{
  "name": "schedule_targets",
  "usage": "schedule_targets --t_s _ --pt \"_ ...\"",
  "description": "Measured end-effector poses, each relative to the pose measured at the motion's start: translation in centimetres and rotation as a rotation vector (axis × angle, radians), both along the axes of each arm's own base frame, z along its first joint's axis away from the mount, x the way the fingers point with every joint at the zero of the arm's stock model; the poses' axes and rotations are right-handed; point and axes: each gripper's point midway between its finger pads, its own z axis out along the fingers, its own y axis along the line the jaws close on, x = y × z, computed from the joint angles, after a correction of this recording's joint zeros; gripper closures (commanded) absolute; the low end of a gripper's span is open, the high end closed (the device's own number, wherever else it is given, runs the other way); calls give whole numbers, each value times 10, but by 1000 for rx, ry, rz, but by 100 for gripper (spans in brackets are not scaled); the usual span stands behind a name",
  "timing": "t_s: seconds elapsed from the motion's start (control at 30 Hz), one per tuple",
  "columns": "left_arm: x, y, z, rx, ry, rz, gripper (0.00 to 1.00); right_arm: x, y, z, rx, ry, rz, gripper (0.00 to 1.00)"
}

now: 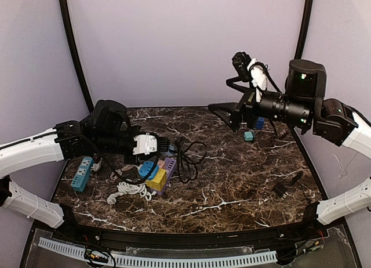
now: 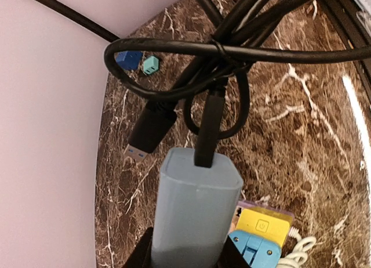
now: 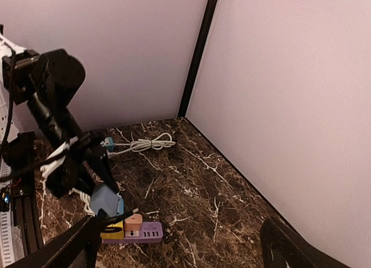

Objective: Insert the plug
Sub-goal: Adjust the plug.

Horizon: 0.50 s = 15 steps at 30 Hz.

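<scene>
Left gripper [image 2: 188, 257]: jaws clenched on a light-blue block [image 2: 194, 210], which fills the bottom centre of the left wrist view and stands upright between them. Black plug [image 2: 207, 131]: seated in the top face of that block, its lead rising straight up into a knotted black cable bundle [image 2: 232, 47] across the top of the frame. A second connector, a black USB plug [image 2: 149, 131] with a silver metal tip, hangs free just left of the block and is not inserted in anything visible.

Right gripper [image 3: 179, 247]: released, jaws spread wide at the bottom corners of the right wrist view, nothing between them. In the top view this arm is raised at the upper right, well apart from the block.

Other items on the dark marble surface [image 1: 232, 181]:
- Yellow block [image 2: 261, 224] at lower right of the left wrist view, just beside the light-blue block.
- Purple power strip [image 1: 169, 168] left of centre in the top view.
- Coiled white cable [image 1: 130, 189] below it.
- Teal power strip [image 1: 82, 173] at far left.
- Blue cube [image 2: 128, 60] and teal cube [image 2: 151, 64], near each other at the far edge.
</scene>
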Motion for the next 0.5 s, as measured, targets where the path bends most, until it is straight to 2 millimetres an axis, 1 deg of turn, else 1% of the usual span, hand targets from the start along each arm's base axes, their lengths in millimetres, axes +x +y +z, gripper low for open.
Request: schedule_targets --t_s 0.07,0.1,0.13,0.17,0.2,0.27,0.3,0.33,0.4,0.43,0.5 --pt "-2 1 -17 86 -30 -12 99 12 6 21 15 -14 -45 5" --pt "-2 2 -23 119 -39 -16 99 17 11 27 20 -18 -54 5" --pt "-3 3 -27 142 -40 -19 99 23 18 30 19 -19 -62 6" --pt "-4 4 -30 159 -41 -21 99 27 26 27 7 -16 -63 7" --pt "-5 5 -32 170 -39 -23 99 32 36 19 -16 -6 -58 9" --pt "-7 6 -35 180 -15 -19 99 37 56 -9 -79 25 -25 12" --pt "-8 7 -36 181 1 -15 99 38 68 -29 -124 51 9 12" --pt "-11 7 -36 179 27 -11 99 36 77 -44 -157 72 44 12" --pt "-15 6 -36 165 87 4 99 27 91 -76 -215 123 130 9" --pt "-18 5 -36 155 125 7 99 19 94 -90 -230 149 182 7" --pt "-25 5 -36 143 197 19 99 2 94 -108 -239 195 283 6"
